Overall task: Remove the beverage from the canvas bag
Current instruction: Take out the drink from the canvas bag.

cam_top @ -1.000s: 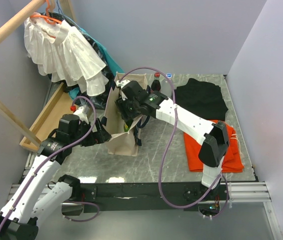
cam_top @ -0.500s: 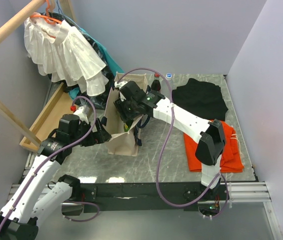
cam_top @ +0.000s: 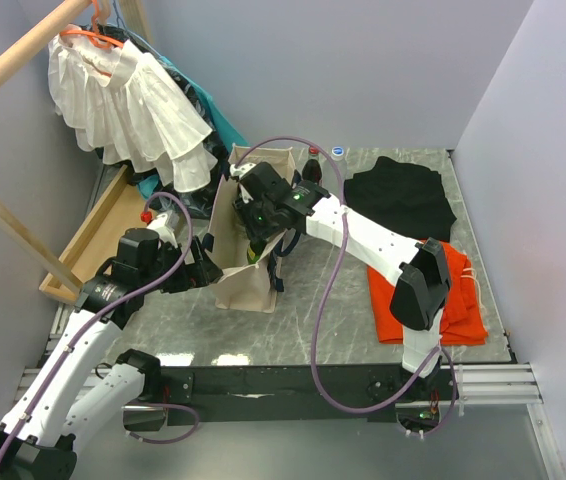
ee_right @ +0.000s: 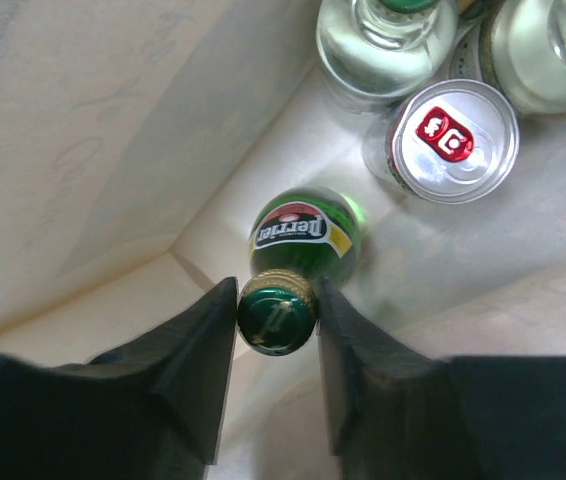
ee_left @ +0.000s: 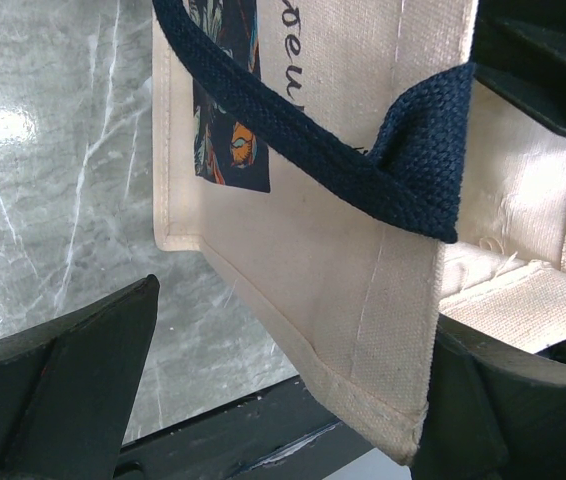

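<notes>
One green bottle stands inside the canvas bag, pinched at its cap.
The right gripper has narrowed onto that cap, a finger touching each side. A silver can and clear bottles sit nearby on the bag floor. The left gripper is spread wide around the bag's wall, just below the navy strap; whether it presses the fabric is unclear.

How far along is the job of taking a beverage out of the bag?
Done: right gripper is inside the canvas bag, shut on the green bottle. In hand: that grip; left gripper straddles the bag's edge, open. Left: lifting the bottle out; it sits inside.
</notes>
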Controlling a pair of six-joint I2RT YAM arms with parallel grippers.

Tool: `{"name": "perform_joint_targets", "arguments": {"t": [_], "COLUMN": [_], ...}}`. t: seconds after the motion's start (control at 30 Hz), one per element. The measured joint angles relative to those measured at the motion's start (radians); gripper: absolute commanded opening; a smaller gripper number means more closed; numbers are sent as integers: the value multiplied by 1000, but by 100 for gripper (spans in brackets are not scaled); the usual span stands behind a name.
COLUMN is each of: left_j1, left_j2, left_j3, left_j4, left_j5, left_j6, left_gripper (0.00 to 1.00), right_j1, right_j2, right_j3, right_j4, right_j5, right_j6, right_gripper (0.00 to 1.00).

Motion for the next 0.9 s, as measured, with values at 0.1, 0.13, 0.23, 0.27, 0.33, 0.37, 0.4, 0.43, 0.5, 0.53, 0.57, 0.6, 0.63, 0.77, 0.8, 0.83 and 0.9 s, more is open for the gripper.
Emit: {"name": "perform_joint_targets", "arguments": {"t": [0.1,0.13,0.23,0.27,0.33,0.37,0.4,0.43,0.5,0.53,0.57,0.6,0.63,0.77,0.8,0.83,0.9], "left_j1": [0,0,0,0,0,0,0,0,0,0,0,0,0,0,0,0,0], "left_j2": [0,0,0,0,0,0,0,0,0,0,0,0,0,0,0,0,0], "left_j3": [0,0,0,0,0,0,0,0,0,0,0,0,0,0,0,0,0], "left_j4": [0,0,0,0,0,0,0,0,0,0,0,0,-1,-2,-2,-3,-3], "left_j5": [0,0,0,0,0,0,0,0,0,0,0,0,-1,-4,-4,-5,-6], "left_j6": [0,0,0,0,0,0,0,0,0,0,0,0,0,0,0,0,0], "left_gripper": [95,95,95,95,95,95,95,95,95,95,95,95,95,95,95,95,95], "right_j1": [-2,-2,-4,-4,-4,-4,-4,-4,-4,-4,-4,-4,-4,-4,-4,-6,-7], "right_j2": [0,0,0,0,0,0,0,0,2,4,8,12,18,40,45,51,63], "right_j3": [0,0,0,0,0,0,0,0,6,8,14,21,32,73,83,94,114], "right_j4": [-3,-4,-4,-5,-4,-4,-4,-5,-10,-12,-16,-18,-21,-56,-65,-73,-90], "right_j5": [1,1,-1,-1,-2,-2,-2,-2,-3,-4,-5,-5,-6,-9,-10,-11,-13], "right_j6": [-5,-4,-6,-7,-7,-8,-8,-9,-11,-11,-12,-14,-15,-20,-22,-23,-25], "right_gripper": [34,31,19,11,3,0,0,0,0,0,0,0,0,0,0,0,0]}}
